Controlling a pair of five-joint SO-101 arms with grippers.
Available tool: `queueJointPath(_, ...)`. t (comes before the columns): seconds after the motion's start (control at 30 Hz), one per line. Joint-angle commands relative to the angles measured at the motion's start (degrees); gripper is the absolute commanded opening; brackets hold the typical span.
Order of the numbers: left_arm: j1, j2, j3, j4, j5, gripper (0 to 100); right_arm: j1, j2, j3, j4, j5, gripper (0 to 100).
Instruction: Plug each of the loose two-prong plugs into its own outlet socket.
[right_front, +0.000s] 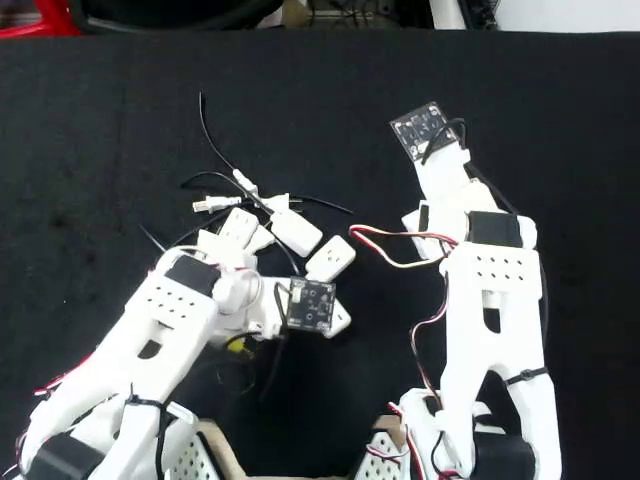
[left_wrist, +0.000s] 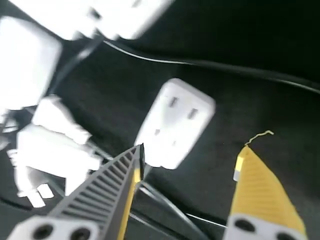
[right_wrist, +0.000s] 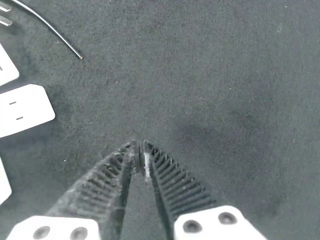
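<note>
In the high view the left arm's fingers were mostly hidden under its wrist, left of the camera board (right_front: 308, 305), and the right arm's were hidden under the right wrist. White sockets (right_front: 296, 231) were bunched on the black cloth (right_front: 100, 120) just beyond the left board. The arm and black cables (right_front: 215, 140) overlapped several, so the count was unclear. A loose plug (right_front: 212, 204) lay at the far left edge of the bunch, unplugged, prongs pointing away from the sockets. In the left wrist view the left gripper (left_wrist: 191, 156) was partly open and held nothing. The nearest socket (left_wrist: 175, 122) lay flat, slots up, just past the fingertips and in line with the gap. Its near corner sat right beside the ribbed finger (left_wrist: 105, 190); whether they touched could not be told. The other sockets there were blurred and cut off at the frame edge. A blurred plug body (left_wrist: 55, 150) with prongs lay beside the ribbed finger. In the right wrist view the right gripper (right_wrist: 139, 152) was pinched closed on nothing over bare cloth. An edge socket (right_wrist: 25, 109), cut off by the frame, was well apart from it, as was a cable end (right_wrist: 50, 30).
</note>
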Motion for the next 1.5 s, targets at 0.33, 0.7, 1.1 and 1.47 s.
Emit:
queueJointPath(0.33,-3.82,7.74,1.19,-10.99,-9.14,30,-0.7,-1.1,-0.22,-1.05,0.09,1.5)
queueJointPath(0.7,-1.1,14.86,0.22,-12.66,-6.42,27,-0.7,-1.1,-0.22,-1.05,0.09,1.5)
queueJointPath(1.1,-0.57,14.95,-12.18,7.3,24.7,6,-0.7,-1.1,-0.22,-1.05,0.09,1.5)
queueJointPath(1.47,-0.66,15.74,-8.75,5.8,49.76,7,-0.79,-1.1,-0.22,-0.88,-0.35,1.5)
